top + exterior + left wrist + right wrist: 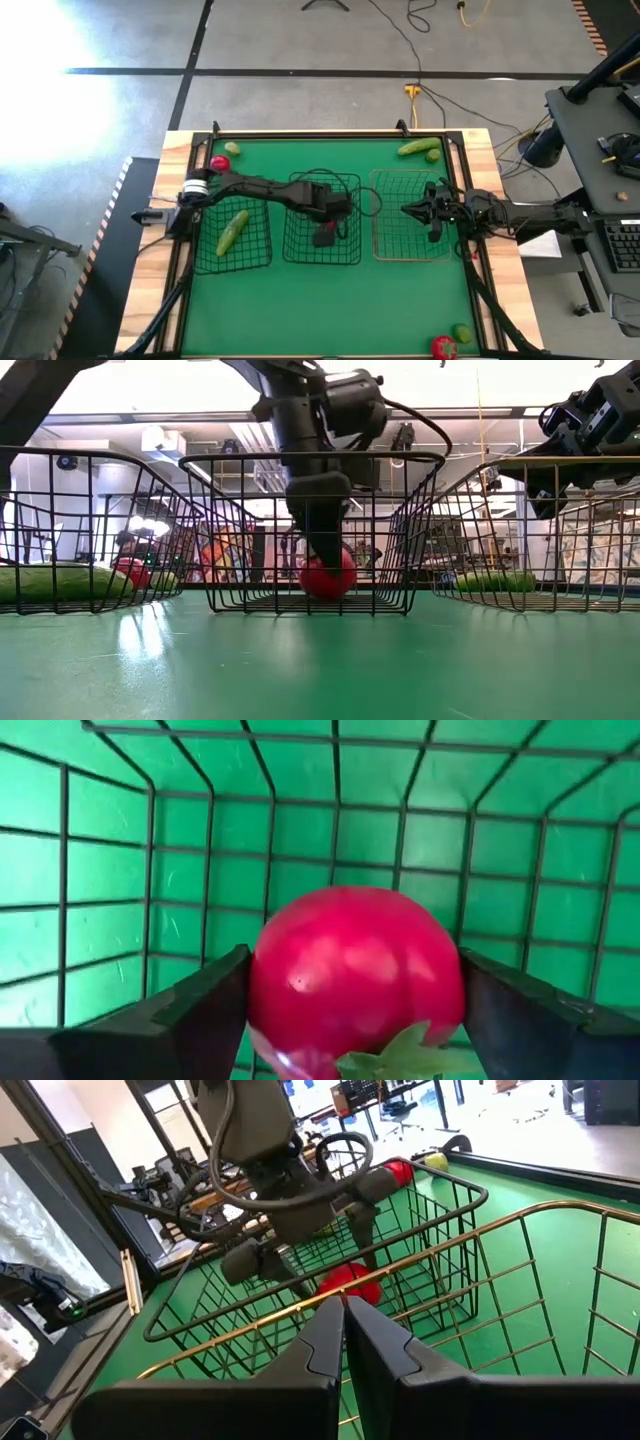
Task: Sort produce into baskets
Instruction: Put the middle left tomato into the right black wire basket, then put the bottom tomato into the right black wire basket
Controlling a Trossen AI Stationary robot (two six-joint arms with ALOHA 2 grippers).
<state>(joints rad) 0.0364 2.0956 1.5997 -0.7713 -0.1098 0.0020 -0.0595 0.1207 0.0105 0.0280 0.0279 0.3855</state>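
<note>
My left gripper [325, 236] reaches down into the middle black wire basket [290, 258] and is shut on a red tomato [355, 970], which shows low in that basket in the low view [327, 576]. A cucumber [232, 230] lies in the left black basket [200, 262]. The tan wire basket [412, 257] stands to the right. My right gripper [405, 210] hangs shut above the tan basket's left part, holding nothing; its shut fingers show in its wrist view [345, 1320]. My left gripper pinches the tomato's two opposite round sides [262, 990] between its two fingers [200, 1015], coming from above and pointing steeply down. The green top [400, 1055] faces back toward the wrist. The tomato sits at the basket's floor; whether it rests there I cannot tell.
Loose produce lies on the green mat: a tomato [219, 163] and a lime [233, 148] at the far left, a cucumber [418, 148] and a lime [432, 156] at the far right, a tomato [443, 347] and a lime [462, 333] at the near right corner.
</note>
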